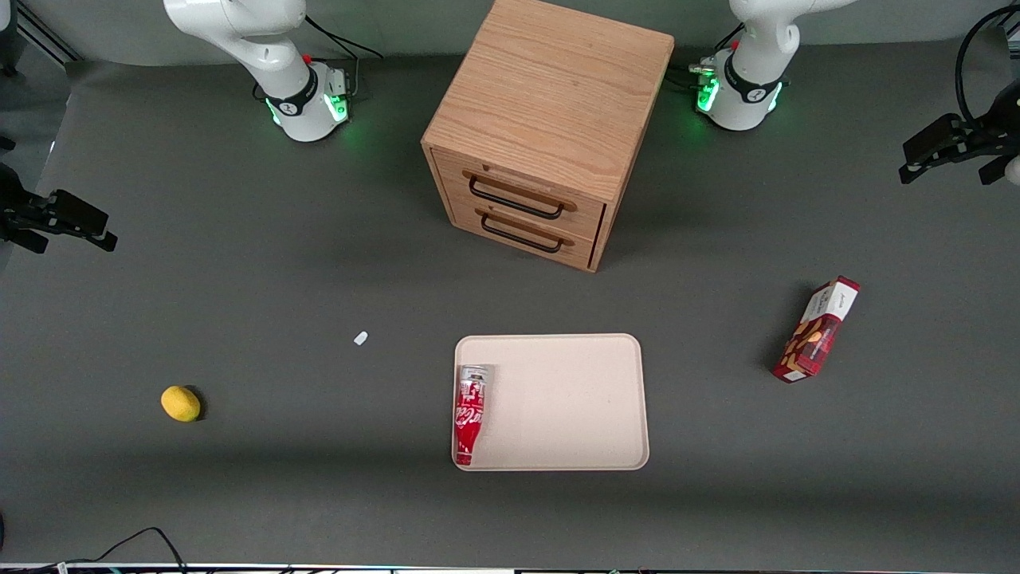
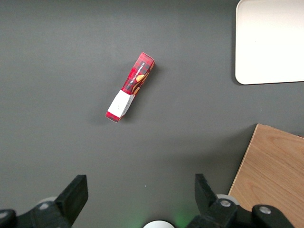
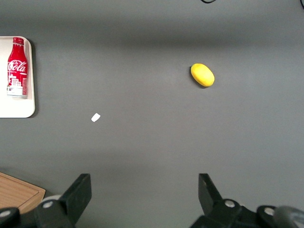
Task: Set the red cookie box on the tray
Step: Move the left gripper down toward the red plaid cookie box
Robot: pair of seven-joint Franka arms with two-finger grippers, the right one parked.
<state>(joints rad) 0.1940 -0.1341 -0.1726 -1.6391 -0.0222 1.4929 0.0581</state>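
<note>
**Cookie box lies on the table, apart from the tray, under a wide-spread claw**

The red cookie box (image 1: 817, 330) lies flat on the dark grey table (image 1: 239, 279), toward the working arm's end, its white end panel pointing toward the robot bases. It is well apart from the tray (image 1: 574, 399) and touches nothing else. In the left wrist view the red cookie box (image 2: 130, 87) sits out ahead of the gripper (image 2: 140, 194), roughly in line with the gap between the two black fingers (image 2: 76, 190); the jaws stand wide apart and hold nothing. The claw hangs high above the table, clear of the box.

The tray (image 2: 266, 71) shows to one side of the claw's line, farther out than the box. A red Coca-Cola bottle (image 1: 469, 413) lies in the tray along one short edge. The wooden cabinet (image 1: 542, 127) with two drawers stands between the arm bases. Toward the parked arm's end lie a yellow lemon (image 1: 181, 403) and a small white scrap (image 1: 361, 338).
</note>
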